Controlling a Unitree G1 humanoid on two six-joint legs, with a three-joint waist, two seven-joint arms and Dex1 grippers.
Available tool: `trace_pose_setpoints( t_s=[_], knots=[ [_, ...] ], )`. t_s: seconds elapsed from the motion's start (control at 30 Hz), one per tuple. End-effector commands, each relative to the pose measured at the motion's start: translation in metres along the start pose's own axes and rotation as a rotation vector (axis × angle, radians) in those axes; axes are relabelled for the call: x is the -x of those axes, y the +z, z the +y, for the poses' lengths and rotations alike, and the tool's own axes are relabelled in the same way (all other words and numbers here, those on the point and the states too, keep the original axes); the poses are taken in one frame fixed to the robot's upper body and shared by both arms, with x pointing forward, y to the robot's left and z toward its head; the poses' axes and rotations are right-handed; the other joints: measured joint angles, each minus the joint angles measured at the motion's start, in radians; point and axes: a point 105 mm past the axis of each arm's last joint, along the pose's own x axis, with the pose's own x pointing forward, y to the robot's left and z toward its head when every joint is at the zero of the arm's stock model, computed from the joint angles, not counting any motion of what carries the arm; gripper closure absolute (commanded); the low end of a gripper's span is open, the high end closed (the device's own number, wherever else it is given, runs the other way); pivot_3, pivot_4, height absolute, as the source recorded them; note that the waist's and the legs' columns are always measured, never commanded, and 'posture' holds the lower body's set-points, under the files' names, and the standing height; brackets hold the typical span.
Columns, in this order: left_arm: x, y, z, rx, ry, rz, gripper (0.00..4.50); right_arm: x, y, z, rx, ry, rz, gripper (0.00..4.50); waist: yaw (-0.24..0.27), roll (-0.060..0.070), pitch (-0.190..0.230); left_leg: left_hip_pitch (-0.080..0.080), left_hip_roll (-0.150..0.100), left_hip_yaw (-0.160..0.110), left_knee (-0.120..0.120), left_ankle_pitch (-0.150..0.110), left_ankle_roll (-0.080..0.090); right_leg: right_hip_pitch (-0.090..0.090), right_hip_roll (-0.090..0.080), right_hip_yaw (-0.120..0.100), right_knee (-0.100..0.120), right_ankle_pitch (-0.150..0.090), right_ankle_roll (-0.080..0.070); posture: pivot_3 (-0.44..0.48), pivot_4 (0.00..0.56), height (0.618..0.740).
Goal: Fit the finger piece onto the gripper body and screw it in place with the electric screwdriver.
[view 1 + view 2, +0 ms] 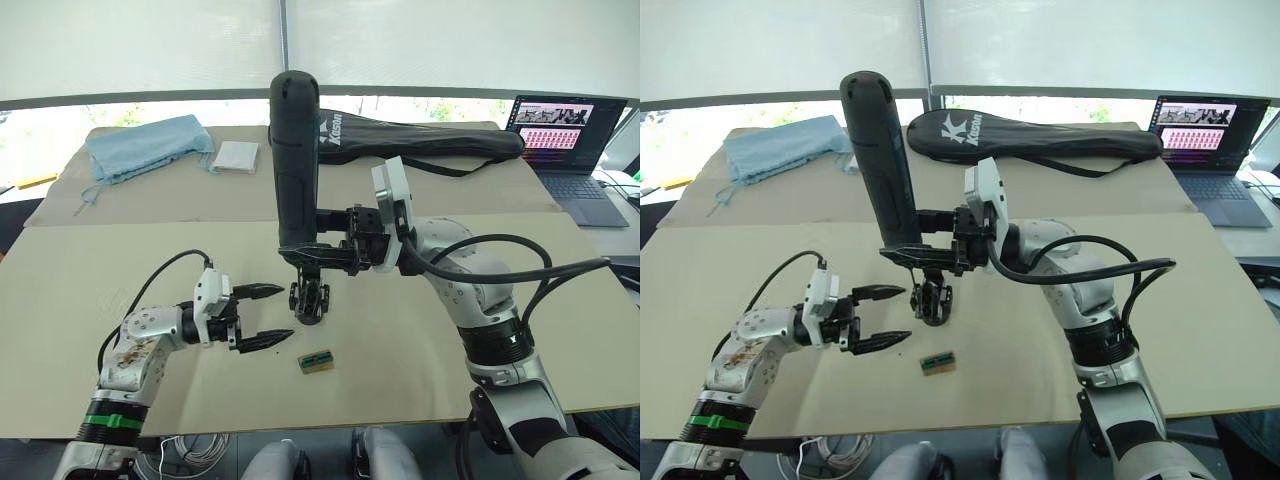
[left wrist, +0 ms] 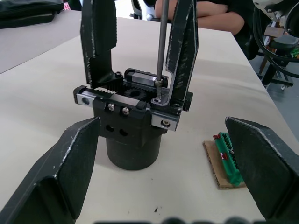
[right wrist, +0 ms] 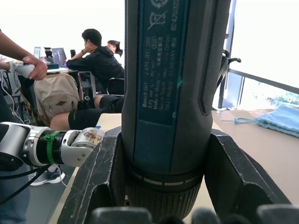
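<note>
My right gripper (image 1: 312, 256) is shut on the lower end of the electric screwdriver (image 1: 296, 150), a thick dark tool held upright over the middle of the table. Its thin silver bit (image 2: 161, 42) points down onto a screw at the foot of the finger piece (image 2: 185, 46). That piece stands upright on the gripper body (image 2: 131, 140) beside a second black toothed finger (image 2: 100, 37). The gripper body (image 1: 310, 300) rests on its round base on the table. My left gripper (image 1: 287, 312) is open just left of the body, not touching it.
A small tan-and-green block (image 1: 316, 361) lies just in front of the gripper body. At the back lie a long black zipped bag (image 1: 420, 140), a blue cloth pouch (image 1: 148, 146) and a white packet (image 1: 237, 157). An open laptop (image 1: 566, 140) stands far right. People sit beyond the table (image 3: 96, 65).
</note>
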Motion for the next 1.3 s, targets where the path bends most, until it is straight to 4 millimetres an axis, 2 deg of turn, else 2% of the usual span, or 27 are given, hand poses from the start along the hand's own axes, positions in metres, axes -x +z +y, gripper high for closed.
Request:
trace_pose_setpoints(
  t_s=[0.03, 0.53, 1.3],
  knots=[
    [-0.005, 0.005, 0.004, -0.057, 0.009, -0.008, 0.00, -0.001, 0.013, 0.006, 0.041, 0.026, -0.034, 2.58, 0.001, 0.000, 0.000, 0.000, 0.000, 0.000, 0.000, 0.000, 0.000, 0.000, 0.000, 0.000, 0.000, 0.000, 0.000, 0.000, 0.150, 0.740],
    [-0.021, 0.000, 0.006, -0.071, 0.017, -0.005, 0.00, 0.000, 0.011, 0.004, 0.045, 0.012, -0.030, 2.58, 0.003, 0.000, 0.000, 0.000, 0.000, 0.000, 0.000, 0.000, 0.000, 0.000, -0.002, 0.000, 0.000, 0.000, 0.000, 0.000, 0.150, 0.740],
    [-0.027, -0.009, 0.008, -0.060, 0.039, -0.005, 0.00, 0.001, 0.013, 0.001, 0.063, -0.001, -0.034, 2.58, 0.003, 0.000, 0.000, 0.000, 0.000, -0.001, 0.000, 0.000, 0.000, 0.000, -0.002, 0.004, 0.000, 0.000, 0.000, 0.000, 0.150, 0.740]
  ],
)
